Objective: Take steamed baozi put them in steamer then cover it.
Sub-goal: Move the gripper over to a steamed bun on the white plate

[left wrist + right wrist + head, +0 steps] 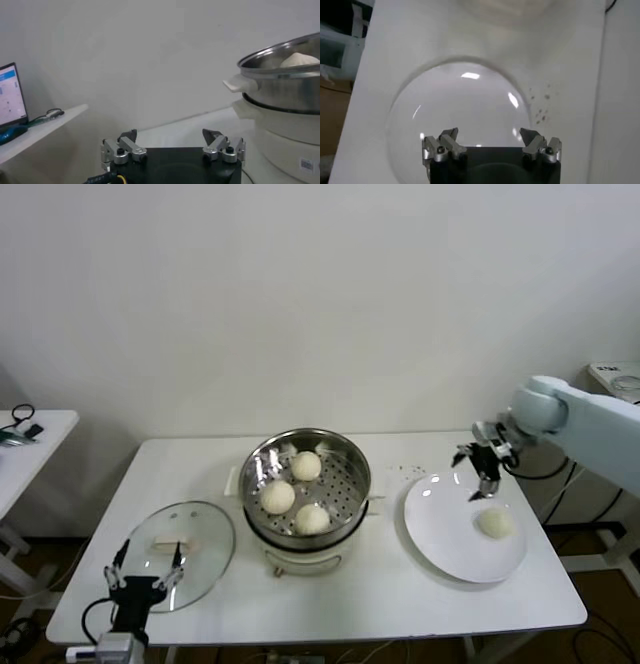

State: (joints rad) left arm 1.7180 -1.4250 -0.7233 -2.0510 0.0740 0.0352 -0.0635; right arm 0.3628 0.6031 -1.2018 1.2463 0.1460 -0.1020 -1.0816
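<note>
The steel steamer (352,476) stands mid-table on its white base and holds three cream baozi (306,465), (278,497), (312,518). A further baozi (495,523) lies on the white plate (450,536) to the right. My right gripper (478,469) hovers open over the plate's far edge, just behind that bun; its wrist view shows bare plate (465,110) between the open fingers (490,135). The glass cover (205,556) lies flat at the left. My left gripper (148,561) waits open at its near edge, empty (171,137), with the steamer (285,75) off to one side.
A side table (40,434) with cables stands at the far left, and a lit screen (10,100) sits on it. Dark specks (405,471) mark the tabletop between steamer and plate. Grey equipment (615,374) stands at the far right.
</note>
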